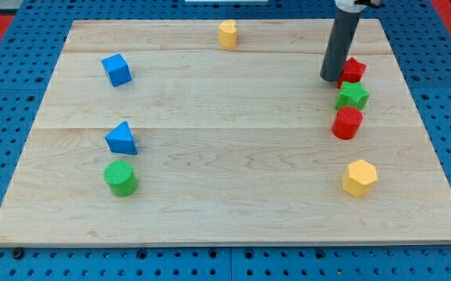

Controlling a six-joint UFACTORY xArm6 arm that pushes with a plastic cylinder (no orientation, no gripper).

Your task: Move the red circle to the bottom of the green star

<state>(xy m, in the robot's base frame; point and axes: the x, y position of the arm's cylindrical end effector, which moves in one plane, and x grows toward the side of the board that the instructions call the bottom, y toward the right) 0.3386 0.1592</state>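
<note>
The red circle [347, 123] is a short red cylinder at the view's right, touching the lower edge of the green star [353, 96]. A red star-like block [353, 70] sits just above the green star, so the three form a short column. My tip [330, 79] rests on the board just left of the red star-like block and up-left of the green star. The dark rod rises from it toward the view's top.
A yellow hexagon [360, 177] lies below the red circle. A yellow block [227, 34] sits at the top centre. A blue cube [116, 69], a blue triangle [122, 138] and a green cylinder [121, 178] stand at the left. The wooden board [225, 195] lies on blue pegboard.
</note>
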